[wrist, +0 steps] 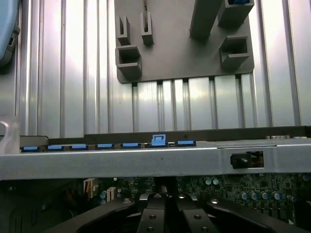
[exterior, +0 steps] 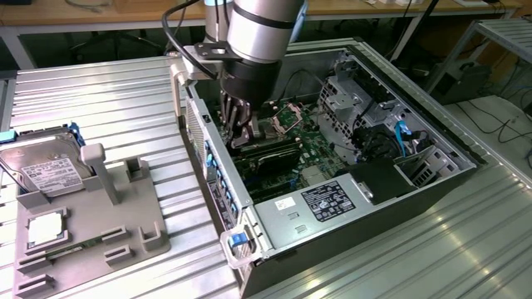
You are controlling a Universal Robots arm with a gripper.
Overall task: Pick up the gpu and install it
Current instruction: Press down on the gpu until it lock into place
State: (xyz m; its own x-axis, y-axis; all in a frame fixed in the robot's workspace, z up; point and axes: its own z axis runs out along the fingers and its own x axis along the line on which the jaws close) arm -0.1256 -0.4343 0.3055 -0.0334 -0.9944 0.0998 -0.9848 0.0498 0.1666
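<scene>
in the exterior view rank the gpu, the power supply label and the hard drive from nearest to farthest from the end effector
1. The gpu: directly under the end effector, inside the case.
2. The power supply label: toward the case's near end.
3. The hard drive: outside the case, at the exterior view's far left.

The open computer case (exterior: 399, 205) lies on the bench (exterior: 108, 106), and everything places off it. The holder tray (exterior: 91, 218) sits beside the case, toward the exterior view's left. On the tray, the hard drive (exterior: 46, 171) leans at its far end, the CPU chip (exterior: 46, 227) nearer. Inside the case, the claw (exterior: 241, 134) reaches down over the motherboard (exterior: 312, 152), the gpu (exterior: 270, 152) just below its fingers, the power supply (exterior: 320, 202) nearer the camera.
</scene>
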